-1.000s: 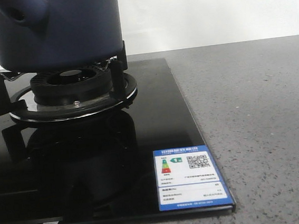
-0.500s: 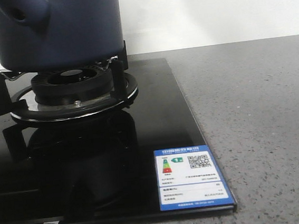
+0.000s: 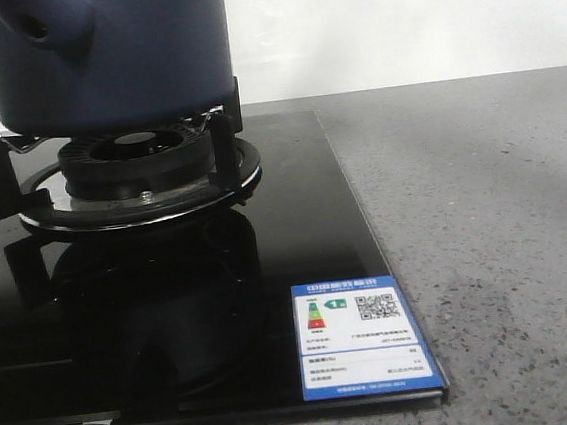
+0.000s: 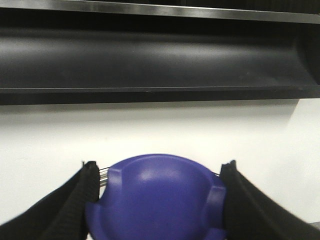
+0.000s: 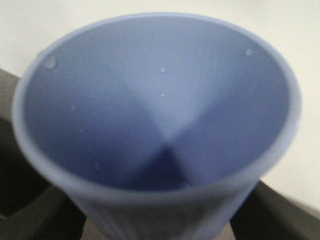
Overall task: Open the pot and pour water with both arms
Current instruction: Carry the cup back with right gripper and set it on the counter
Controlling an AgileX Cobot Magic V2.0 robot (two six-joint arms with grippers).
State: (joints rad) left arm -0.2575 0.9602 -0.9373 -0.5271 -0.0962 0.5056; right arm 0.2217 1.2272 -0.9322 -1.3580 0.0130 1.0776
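Observation:
The dark navy pot (image 3: 118, 58) stands on the gas burner (image 3: 139, 171) at the back left, its stubby handle socket (image 3: 40, 30) toward me; its top is cut off by the frame. Neither gripper shows in the front view. In the left wrist view my left gripper (image 4: 160, 169) is shut on a rounded blue lid knob (image 4: 155, 200), one black finger (image 4: 75, 200) on each side, held in front of a white wall. In the right wrist view my right gripper (image 5: 157, 222) is shut on the light blue cup (image 5: 160, 100); its inside shows only a few droplets.
The burner sits on a black glass cooktop (image 3: 294, 221) with a blue energy sticker (image 3: 361, 336) at its front right corner. Grey speckled countertop (image 3: 496, 232) lies to the right. A black range hood (image 4: 150, 55) hangs above the left gripper.

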